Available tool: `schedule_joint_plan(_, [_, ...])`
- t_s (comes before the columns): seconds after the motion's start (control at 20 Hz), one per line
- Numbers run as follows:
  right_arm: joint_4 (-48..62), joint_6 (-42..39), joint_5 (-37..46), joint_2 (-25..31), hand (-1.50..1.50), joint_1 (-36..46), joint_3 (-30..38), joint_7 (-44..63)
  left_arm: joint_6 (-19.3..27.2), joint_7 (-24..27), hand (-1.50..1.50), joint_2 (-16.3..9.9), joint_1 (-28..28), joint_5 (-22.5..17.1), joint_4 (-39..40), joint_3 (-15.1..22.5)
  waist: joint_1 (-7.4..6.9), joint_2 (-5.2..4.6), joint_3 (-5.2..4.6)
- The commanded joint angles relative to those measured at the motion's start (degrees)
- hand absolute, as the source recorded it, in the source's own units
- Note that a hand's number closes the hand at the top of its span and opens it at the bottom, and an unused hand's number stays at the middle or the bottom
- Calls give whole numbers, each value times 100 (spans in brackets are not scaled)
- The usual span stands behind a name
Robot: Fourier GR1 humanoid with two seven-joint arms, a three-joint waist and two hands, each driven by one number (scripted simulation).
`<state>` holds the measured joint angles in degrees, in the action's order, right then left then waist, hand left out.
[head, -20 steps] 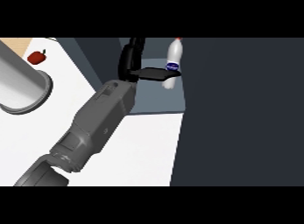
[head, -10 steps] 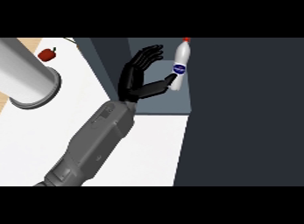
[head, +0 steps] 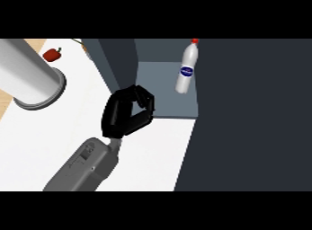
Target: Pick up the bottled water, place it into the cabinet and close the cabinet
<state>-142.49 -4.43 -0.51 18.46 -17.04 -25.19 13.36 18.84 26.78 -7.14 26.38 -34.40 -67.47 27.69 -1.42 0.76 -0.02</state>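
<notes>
Head view shows my one visible hand (head: 126,114) low over the white desk (head: 45,134), just in front of the open cabinet (head: 165,90); from this one arm I cannot say for certain which side it belongs to, though it enters left of centre, so I take it for my left. Its fingers are curled inward and they pinch nothing. The bottle (head: 187,67) stands upright inside the cabinet, on its grey floor, close to the dark door (head: 258,112) that fills the right of the view, red cap up and blue label facing me. Hand and bottle are apart, with bare cabinet floor between them. By my reckoning the picking and placing are done and the step in hand is the closing of the cabinet. The next move, as I judge it, calls for getting my hand clear of the opening, round to the outer face of the door, and then pushing that door across until it shuts, without brushing the bottle, which sits near the door side and could tip. A big grey cylinder (head: 22,74) and a small red fruit (head: 52,55) stand at the far left of the desk, well away. My other hand is nowhere in view.
</notes>
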Motion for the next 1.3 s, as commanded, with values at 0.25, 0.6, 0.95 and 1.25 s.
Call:
schedule_joint_plan(0.25, [-572,130,352,-307,150,71,-1512,1172,360,-167,150,-843,-1894,358,-2238,274,68,-28,-5])
schedule_joint_plan(0.6, [-243,421,771,-921,150,1060,-2274,1981,-85,-63,150,-1485,-3152,173,-3247,-58,85,-44,-7])
schedule_joint_plan(0.95, [949,860,1030,-1817,150,2471,-2981,2402,-338,-22,150,-1865,-3749,-22,-3831,-426,-11,-45,-12])
schedule_joint_plan(1.25, [1599,1615,1659,-1810,150,3621,-3021,2088,-1037,279,150,-2179,-4174,-420,-3691,-984,-23,-53,-15])
